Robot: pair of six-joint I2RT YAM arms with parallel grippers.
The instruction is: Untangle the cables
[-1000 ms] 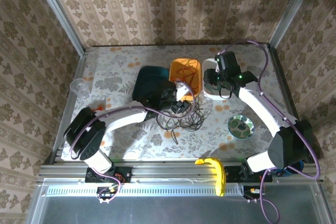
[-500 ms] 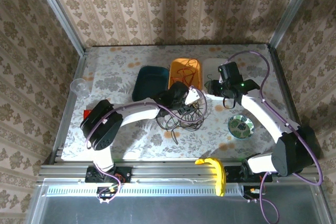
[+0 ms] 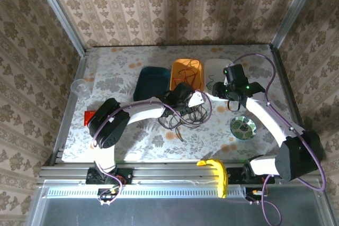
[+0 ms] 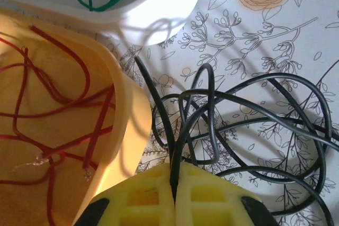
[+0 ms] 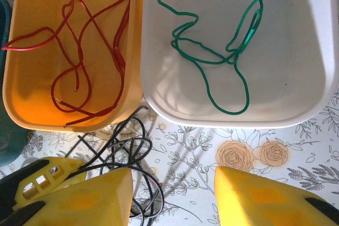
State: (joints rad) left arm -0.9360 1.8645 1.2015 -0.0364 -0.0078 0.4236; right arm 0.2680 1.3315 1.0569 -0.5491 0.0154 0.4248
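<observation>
Now the left gripper's [image 4: 174,189] jaws pinch the thin black looped cable [image 4: 212,115] mid-table. At its 12 o'clock a thin red wire [image 5: 80,51] lies in an orange plastic tray [image 5: 32,88], and at 1 o'clock a thin green wire [image 5: 212,61] in a white plastic tray [image 5: 296,78]. The right gripper's [image 5: 173,197] jaws stand apart, empty.

Just beyond the left gripper [image 3: 197,99] sit 3 trays in a row: an orange tray [image 3: 174,75] straight ahead, a white tray [image 3: 216,66] to its right, a dark teal tray [image 3: 150,81] to its left. A shiny disc [image 3: 242,126] lies right of the gripper and nearer on the flowered tablecloth [image 3: 119,64]. Far to its left stands 1 clear cup [image 3: 79,87].
</observation>
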